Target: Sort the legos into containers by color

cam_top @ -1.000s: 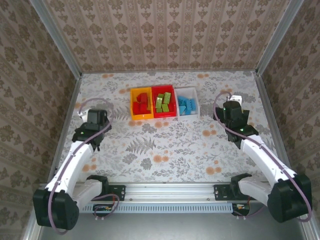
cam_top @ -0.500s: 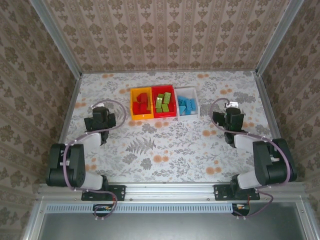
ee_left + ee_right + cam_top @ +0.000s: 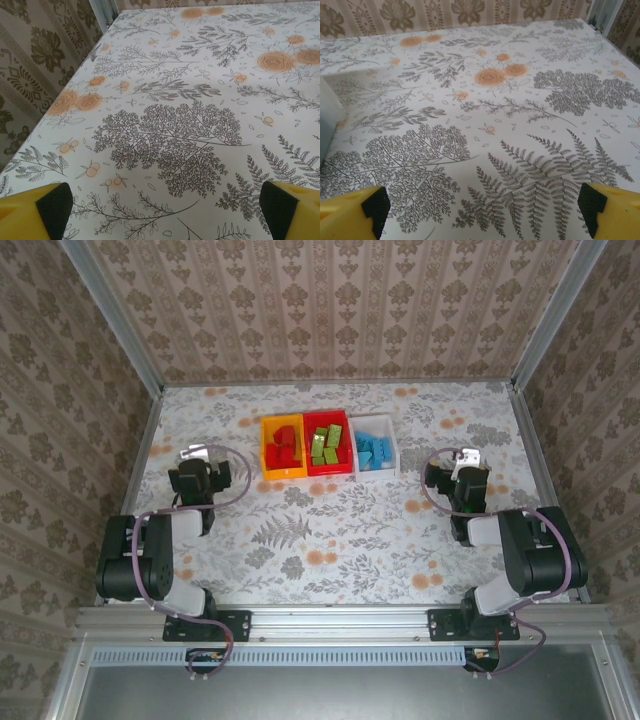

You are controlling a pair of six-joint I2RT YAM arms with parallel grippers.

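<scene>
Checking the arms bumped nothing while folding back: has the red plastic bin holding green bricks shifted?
No. The red rectangular plastic bin stays put, flanked by the yellow-orange plastic bin and white plastic bin, against the same flowers on the tabletop.

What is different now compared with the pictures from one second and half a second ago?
The left arm and right arm folded in, elbows drawn away from the near edge. The left gripper and right gripper moved lower; both are open, holding nothing. The yellow-orange bin, red bin, white bin and the legos in them did not move.
</scene>
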